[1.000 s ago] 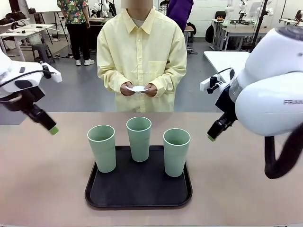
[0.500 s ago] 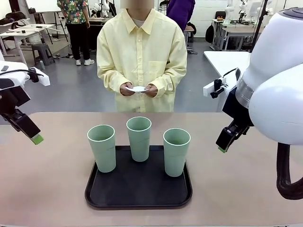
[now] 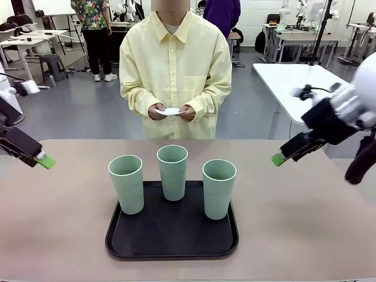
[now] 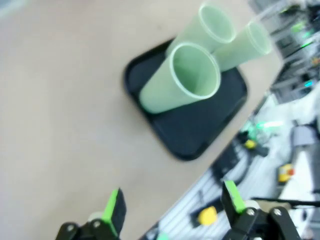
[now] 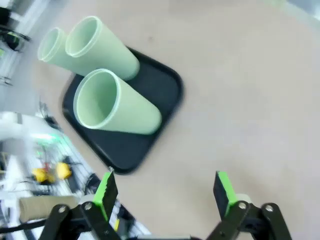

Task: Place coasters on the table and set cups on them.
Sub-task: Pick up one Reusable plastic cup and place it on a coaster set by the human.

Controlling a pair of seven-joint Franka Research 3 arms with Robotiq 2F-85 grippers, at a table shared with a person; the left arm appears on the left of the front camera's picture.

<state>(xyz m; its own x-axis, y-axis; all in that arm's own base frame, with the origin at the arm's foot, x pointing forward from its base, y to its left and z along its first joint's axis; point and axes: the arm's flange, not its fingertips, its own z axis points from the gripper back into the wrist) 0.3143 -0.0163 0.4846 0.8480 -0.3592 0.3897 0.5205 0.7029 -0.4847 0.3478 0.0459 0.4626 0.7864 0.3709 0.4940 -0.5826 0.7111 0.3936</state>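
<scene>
Three pale green cups stand upright on a black tray (image 3: 171,239): the left cup (image 3: 126,183), the middle cup (image 3: 173,172) and the right cup (image 3: 219,188). Across the table (image 3: 305,223), a person in a yellow shirt holds a small white coaster (image 3: 171,110) in both hands at waist height. My left gripper (image 3: 44,160) hovers open above the table's far left edge. My right gripper (image 3: 278,158) hovers open to the right of the tray. In the left wrist view its green pads (image 4: 114,210) stand apart over bare table, with the cups (image 4: 181,80) beyond. The right wrist view shows the cups (image 5: 116,107) too.
A white table (image 3: 296,79) stands behind at the right. Other people and desks show far back in the room. Bare tabletop lies on both sides of the tray and in front of the person.
Both arms have drawn outward and up, away from the tray: the left gripper toward the left edge, the right gripper to the right. The person, coaster and cups have stayed put.
</scene>
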